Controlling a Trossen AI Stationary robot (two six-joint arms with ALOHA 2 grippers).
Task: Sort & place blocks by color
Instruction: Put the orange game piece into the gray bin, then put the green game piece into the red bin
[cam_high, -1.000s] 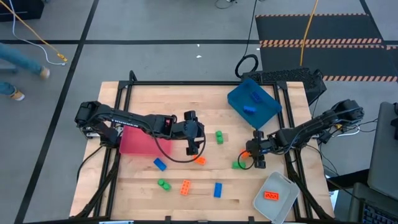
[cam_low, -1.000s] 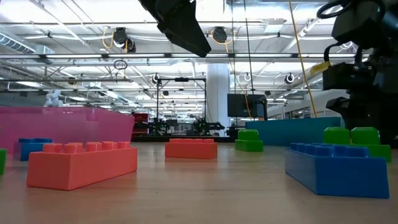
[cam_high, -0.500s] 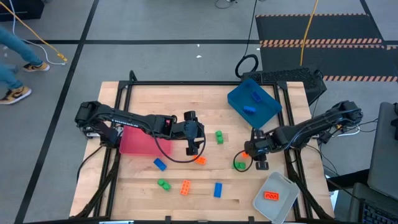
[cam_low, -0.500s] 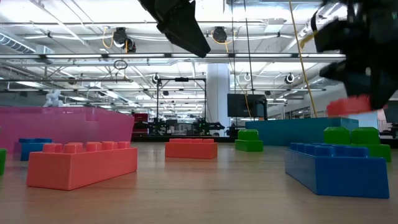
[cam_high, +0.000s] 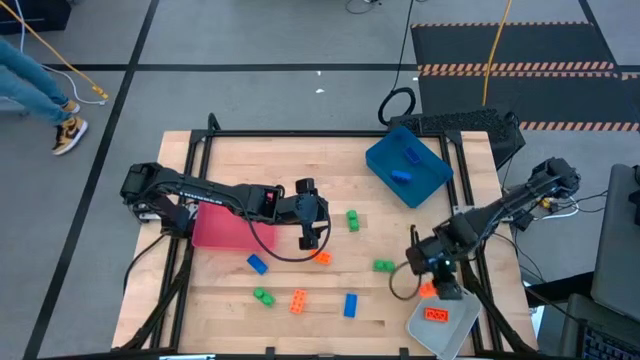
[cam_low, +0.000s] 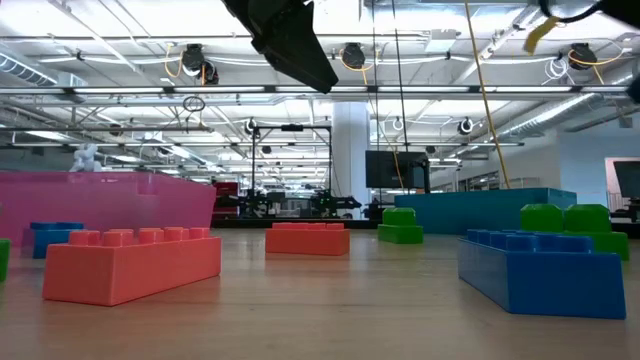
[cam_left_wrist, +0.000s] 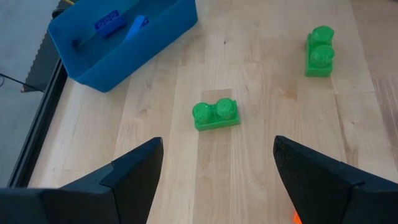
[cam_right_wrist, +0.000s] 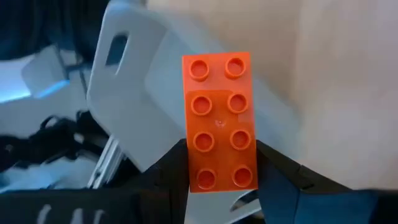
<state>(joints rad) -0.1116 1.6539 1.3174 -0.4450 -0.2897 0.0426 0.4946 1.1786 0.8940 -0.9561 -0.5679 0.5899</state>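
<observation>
The right pincer (cam_high: 430, 288) is seen at the lower right of the high view, just above the grey tray (cam_high: 452, 330). It is closed on an orange block (cam_right_wrist: 219, 121), which is held between its two dark fingers (cam_right_wrist: 280, 177) in the right wrist view, with the grey tray behind it. Another orange block (cam_high: 436, 315) is lying inside that tray.

The left pincer (cam_high: 309, 240) is hanging over the middle of the counter (cam_high: 230, 300), beside the red tray (cam_high: 222, 228). Its fingers (cam_left_wrist: 134, 169) are spread wide in the left wrist view, and nothing is held between them. Two green blocks (cam_left_wrist: 215, 115) are seen on the wood past it.

The blue tray (cam_high: 408, 165) is sitting at the upper right of the counter, with two blue blocks (cam_high: 401, 176) inside. On the counter, a green block (cam_high: 352, 219) is found in the middle and another green block (cam_high: 384, 265) right of it. An orange block (cam_high: 321, 257) is lying just below the left pincer. Along the lower part, a blue block (cam_high: 257, 264), a green block (cam_high: 263, 296), an orange block (cam_high: 298, 301) and a blue block (cam_high: 350, 305) are spread out.
</observation>
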